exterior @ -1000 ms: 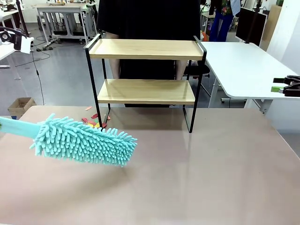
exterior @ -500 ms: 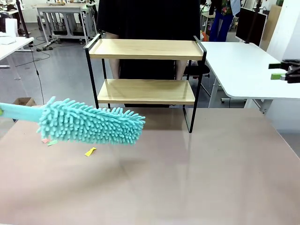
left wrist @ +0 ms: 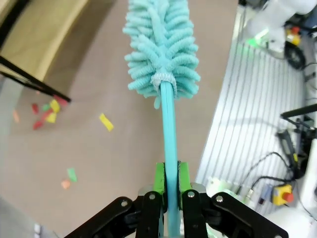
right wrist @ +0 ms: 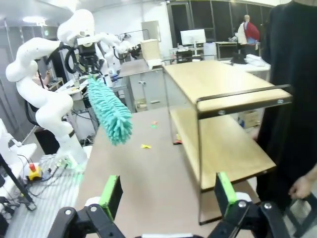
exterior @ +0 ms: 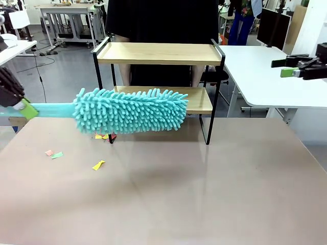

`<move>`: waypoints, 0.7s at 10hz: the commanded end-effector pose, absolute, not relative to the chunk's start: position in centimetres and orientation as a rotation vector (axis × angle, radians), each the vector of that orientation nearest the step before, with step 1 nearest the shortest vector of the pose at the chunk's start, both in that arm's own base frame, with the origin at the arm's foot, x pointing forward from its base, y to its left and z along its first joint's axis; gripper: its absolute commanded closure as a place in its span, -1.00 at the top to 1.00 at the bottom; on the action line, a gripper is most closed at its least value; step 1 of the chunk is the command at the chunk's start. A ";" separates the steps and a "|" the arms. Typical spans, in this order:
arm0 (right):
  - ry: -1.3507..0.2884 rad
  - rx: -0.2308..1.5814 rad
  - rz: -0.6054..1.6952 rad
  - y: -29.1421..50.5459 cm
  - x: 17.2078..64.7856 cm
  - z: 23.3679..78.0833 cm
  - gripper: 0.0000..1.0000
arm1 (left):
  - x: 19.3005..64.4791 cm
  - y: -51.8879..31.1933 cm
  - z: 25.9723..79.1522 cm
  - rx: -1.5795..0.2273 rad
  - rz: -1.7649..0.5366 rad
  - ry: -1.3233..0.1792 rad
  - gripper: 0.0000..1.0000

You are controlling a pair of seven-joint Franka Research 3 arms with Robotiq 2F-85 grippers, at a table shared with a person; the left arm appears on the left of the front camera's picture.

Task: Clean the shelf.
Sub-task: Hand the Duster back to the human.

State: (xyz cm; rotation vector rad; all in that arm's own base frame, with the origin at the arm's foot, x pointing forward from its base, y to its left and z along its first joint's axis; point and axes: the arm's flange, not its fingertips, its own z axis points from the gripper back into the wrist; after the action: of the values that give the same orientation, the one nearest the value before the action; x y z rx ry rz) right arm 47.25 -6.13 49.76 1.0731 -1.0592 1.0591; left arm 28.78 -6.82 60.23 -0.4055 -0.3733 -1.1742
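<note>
I am seeing the shelf (exterior: pixel 158 76) standing at the far edge of the desk (exterior: pixel 204 194), near the middle of that edge, upright, with its two light wooden boards carried in a thin black frame. I am holding a teal duster (exterior: pixel 130 109) in my left claw (left wrist: pixel 168 181), whose green pads are pressing on both sides of the duster's thin handle. In the front view the left claw (exterior: pixel 18 102) is hanging over the desk's left edge, and the fluffy head is reaching level across the front of the shelf at the height of the lower board; I cannot tell whether the fibres are touching the wood. Small scraps of coloured paper (exterior: pixel 98 165) are lying on the desk toward the left edge, with more gathered around the shelf's front left leg. My right claw (exterior: pixel 294 67) is hanging off the desk's right side, above a white side table (exterior: pixel 265 76), and its wrist camera is showing its fingers (right wrist: pixel 111 193) spread wide apart with nothing between them. A person in dark clothing (exterior: pixel 163 20) is standing just behind the shelf, beyond the far edge.
</note>
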 end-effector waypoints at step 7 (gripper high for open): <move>-0.951 1.200 1.006 -3.0 45.6 48.0 1.00 | 31.6 -8.8 56.3 -0.522 -1.484 -0.469 -0.74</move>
State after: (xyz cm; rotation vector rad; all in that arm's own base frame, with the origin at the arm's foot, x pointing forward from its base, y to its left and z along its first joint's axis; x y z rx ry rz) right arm 45.62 -3.00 47.63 1.2392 -0.9444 1.0039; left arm 31.79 -9.06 55.44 -0.5121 -0.4680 -1.4719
